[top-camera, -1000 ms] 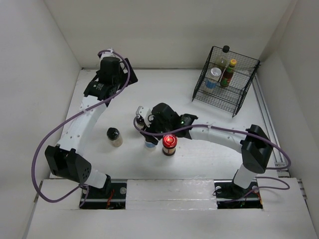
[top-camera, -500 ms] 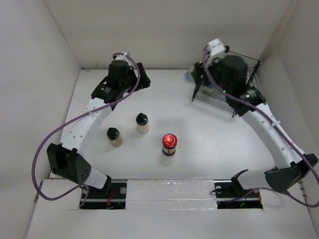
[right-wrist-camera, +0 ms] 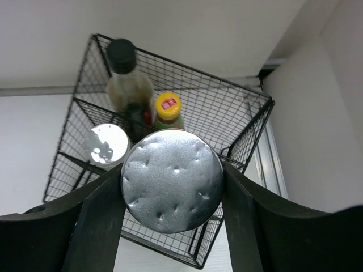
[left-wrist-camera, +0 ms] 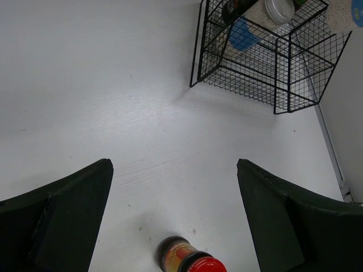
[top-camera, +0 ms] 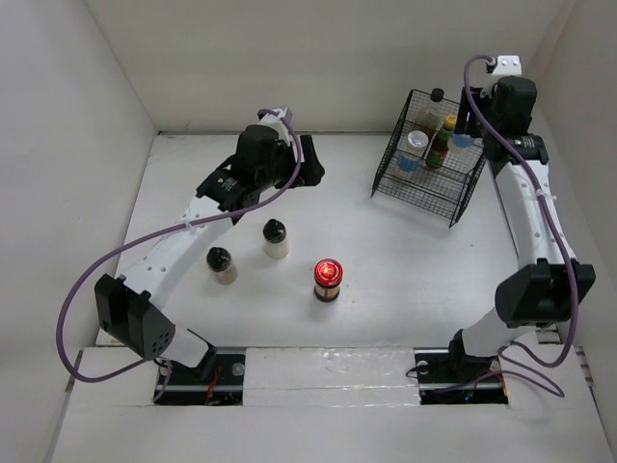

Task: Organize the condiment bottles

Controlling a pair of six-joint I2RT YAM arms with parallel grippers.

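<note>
Hanging above the black wire basket (top-camera: 424, 193) at the far right, 1 silver-lidded blue-label jar (right-wrist-camera: 172, 180) is clamped between the fingers of the right gripper (right-wrist-camera: 171, 169). Inside the basket are seen the other silver-lidded jar (right-wrist-camera: 106, 144), the tall dark black-capped bottle (right-wrist-camera: 127, 79) and the yellow-capped green-red bottle (right-wrist-camera: 168, 110). On the table (top-camera: 405, 270), the red-lidded jar (top-camera: 328, 279) and 2 black-capped beige jars (top-camera: 276, 238) (top-camera: 222, 265) are seen standing left of centre. The left gripper (left-wrist-camera: 173, 167) is held spread wide and empty above the table.

Red-lidded jar (top-camera: 328, 279) well apart from basket (top-camera: 424, 198)
</note>
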